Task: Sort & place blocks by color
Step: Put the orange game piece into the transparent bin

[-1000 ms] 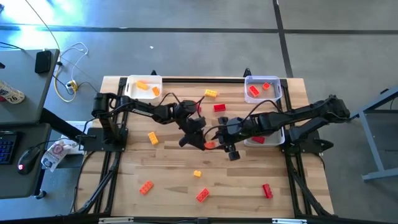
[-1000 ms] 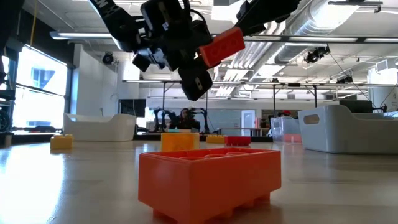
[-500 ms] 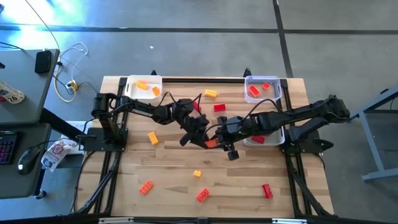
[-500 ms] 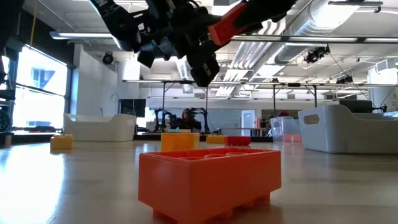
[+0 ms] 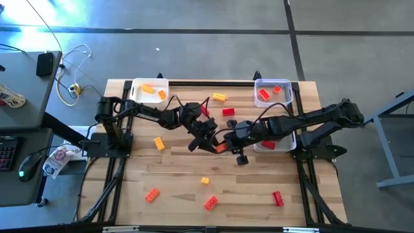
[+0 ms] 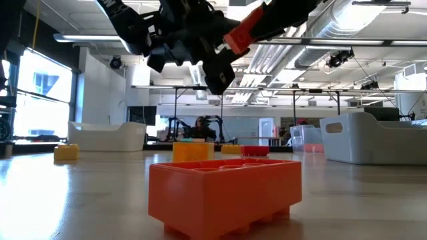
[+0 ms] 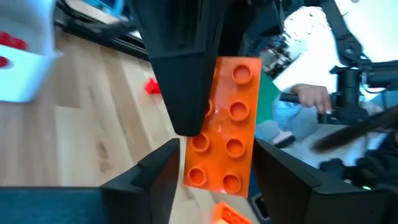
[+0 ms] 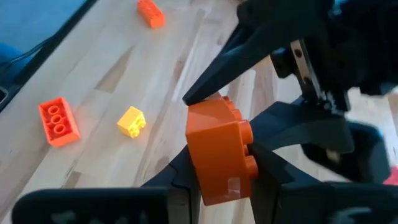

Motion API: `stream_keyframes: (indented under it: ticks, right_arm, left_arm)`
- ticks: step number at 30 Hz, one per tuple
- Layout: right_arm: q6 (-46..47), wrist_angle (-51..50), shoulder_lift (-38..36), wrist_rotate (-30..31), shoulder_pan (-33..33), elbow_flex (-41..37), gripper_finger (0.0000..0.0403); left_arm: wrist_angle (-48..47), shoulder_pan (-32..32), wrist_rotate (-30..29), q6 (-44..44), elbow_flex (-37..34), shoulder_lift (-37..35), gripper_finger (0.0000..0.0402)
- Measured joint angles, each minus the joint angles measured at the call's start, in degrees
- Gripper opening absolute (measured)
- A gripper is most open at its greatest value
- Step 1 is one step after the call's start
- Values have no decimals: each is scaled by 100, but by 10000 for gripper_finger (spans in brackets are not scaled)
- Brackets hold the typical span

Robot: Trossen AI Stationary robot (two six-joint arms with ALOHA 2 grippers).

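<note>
High view: we are meeting at mid-worktop [image 5: 174, 175], left gripper [image 5: 208, 142] and right gripper [image 5: 228, 141] on either side of 1 orange block [image 5: 220, 148].

Left wrist: the block [image 7: 225, 130] is lying lengthwise between our left fingers [image 7: 155, 180], spread around it.

Right wrist: our right gripper [image 8: 217, 177] is pinching the block [image 8: 217, 152].

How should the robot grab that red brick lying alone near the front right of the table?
Probably best to come straight down from above and pinch the red brick across its two long sides. It lies flat, with nothing crowding it, so both sides look open to an end effector.
</note>
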Motion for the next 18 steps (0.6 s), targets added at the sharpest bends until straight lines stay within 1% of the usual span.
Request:
stream_keyframes:
  ticks: [4,7,10,13,18]
  right_arm:
    - [255,-407,0,278,-42,0,73]
    - [493,-760,0,535,-88,0,73]
    - [769,-1236,2,854,-171,0,73]
    - [1122,-1741,2,1336,-277,0,73]
    - [1790,-2495,4,2271,-571,-2,73]
  left_arm:
    - [-80,22,-404,189,0,0,203]
    - [-248,86,-680,407,0,2,205]
    - [-397,170,-843,425,0,7,203]
    - [-505,260,-943,436,4,7,201]
    - [-723,302,-1337,560,2,7,201]
